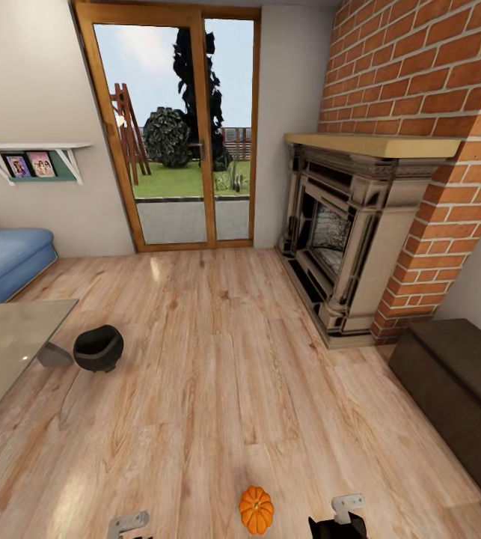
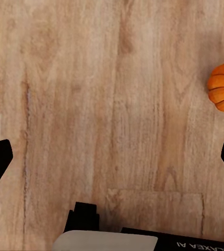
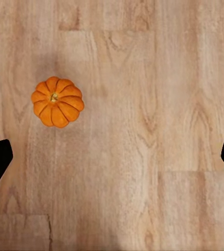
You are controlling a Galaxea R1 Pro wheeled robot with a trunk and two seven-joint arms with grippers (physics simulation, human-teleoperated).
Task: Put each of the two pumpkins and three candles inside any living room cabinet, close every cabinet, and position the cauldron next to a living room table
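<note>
One cabinet (image 1: 461,389) stands low at the right wall beside the fireplace (image 1: 345,247). One cauldron (image 1: 98,348) sits by the glass desk (image 1: 1,344). One pumpkin (image 1: 256,510) lies on the floor (image 1: 218,374) between both grippers, left (image 2: 112,157) and right (image 3: 112,157), whose fingers are spread wide, empty.

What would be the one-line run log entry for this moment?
pumpkin on floor, between grippers | left gripper open, empty | right gripper open, empty | cauldron beside table
</note>
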